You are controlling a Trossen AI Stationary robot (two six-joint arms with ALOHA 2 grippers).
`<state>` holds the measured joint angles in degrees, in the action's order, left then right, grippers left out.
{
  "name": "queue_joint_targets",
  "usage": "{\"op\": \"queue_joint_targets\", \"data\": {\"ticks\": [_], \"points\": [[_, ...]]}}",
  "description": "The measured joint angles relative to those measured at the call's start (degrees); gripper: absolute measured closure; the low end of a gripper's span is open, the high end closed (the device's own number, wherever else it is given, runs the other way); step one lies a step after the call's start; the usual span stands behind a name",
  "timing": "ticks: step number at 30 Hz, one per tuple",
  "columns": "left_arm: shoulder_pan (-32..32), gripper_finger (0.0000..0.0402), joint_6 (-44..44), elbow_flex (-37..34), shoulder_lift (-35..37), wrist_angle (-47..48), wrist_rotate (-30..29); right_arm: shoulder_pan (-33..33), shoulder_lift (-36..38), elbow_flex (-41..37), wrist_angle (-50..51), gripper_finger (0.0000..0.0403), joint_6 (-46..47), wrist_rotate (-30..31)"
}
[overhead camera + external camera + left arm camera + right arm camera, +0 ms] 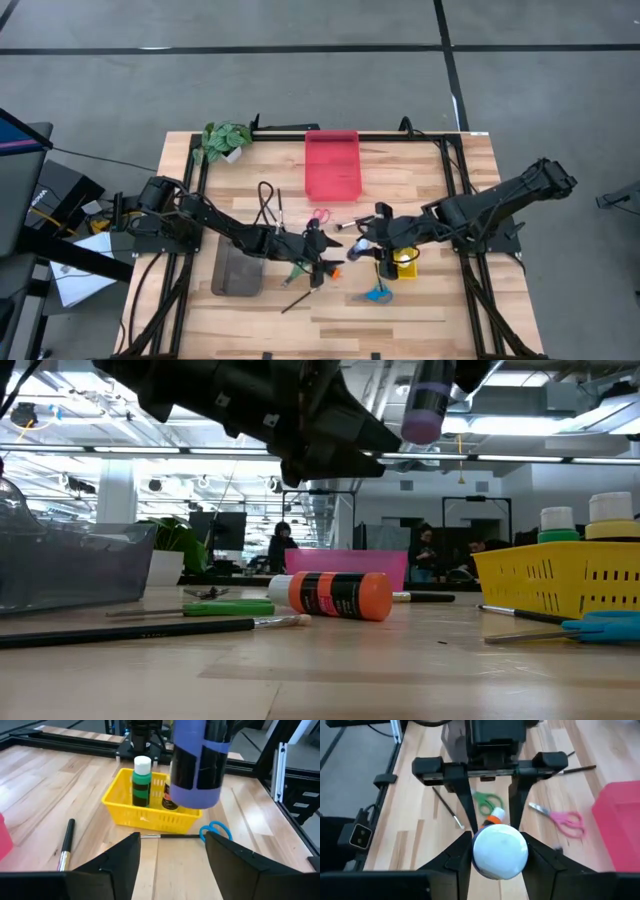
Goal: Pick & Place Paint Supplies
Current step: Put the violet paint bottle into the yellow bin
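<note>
Glossy cylindrical blue paint bottle point(196, 762) with white cap, clamped between right gripper point(500, 851) fingers above the pale wood-grain table point(430, 310), beside the yellow mesh tray point(150, 818). Just facing it, left gripper point(172, 851), spread open, empty.

Left arm point(215, 228): dark, jointed links on a black base block at the table's left edge; black cables trail from the base.
Right arm point(490, 208): same dark build, thick boxy links, mounted at the table's right edge.
Left gripper point(172, 857): two flat, matte-black fingers point(122, 860) with angular, wedge-shaped tips.
Right gripper point(495, 852): two black wedge fingers point(452, 857) with faceted inner faces.
Left gripper, seen from the front point(490, 765): a black crossbar with blocky ends carries two slim tapering black fingers below a square housing.
Finish: uniformly black, no markings legible.
</note>
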<state>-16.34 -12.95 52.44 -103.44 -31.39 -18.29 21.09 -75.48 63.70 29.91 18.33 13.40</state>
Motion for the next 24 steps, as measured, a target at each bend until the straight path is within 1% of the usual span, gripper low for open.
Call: {"op": "queue_joint_targets", "data": {"ticks": [5,9,13,18,24], "points": [[-0.02,0.0185,0.02,-0.59,0.0,-0.05,-0.36,1.32,-0.07,-0.3,6.93,0.0276,3.9,4.56],[-0.04,0.0193,0.11,-0.59,0.0,-0.27,-0.33,1.83,-0.12,-2.65,7.6,0.0276,6.86,5.22],[-0.05,0.0199,0.2,-0.59,0.0,-0.27,-0.27,2.49,-0.12,-4.38,9.61,0.0276,9.33,7.54],[-0.09,0.0206,0.22,-0.59,0.02,-0.3,-0.21,1.94,-0.07,-6.87,11.13,0.0276,11.42,7.62],[-0.2,0.0211,0.22,-0.54,0.02,-0.33,-0.14,1.1,2.09,-8.25,14.14,0.0276,11.69,7.33]]}}
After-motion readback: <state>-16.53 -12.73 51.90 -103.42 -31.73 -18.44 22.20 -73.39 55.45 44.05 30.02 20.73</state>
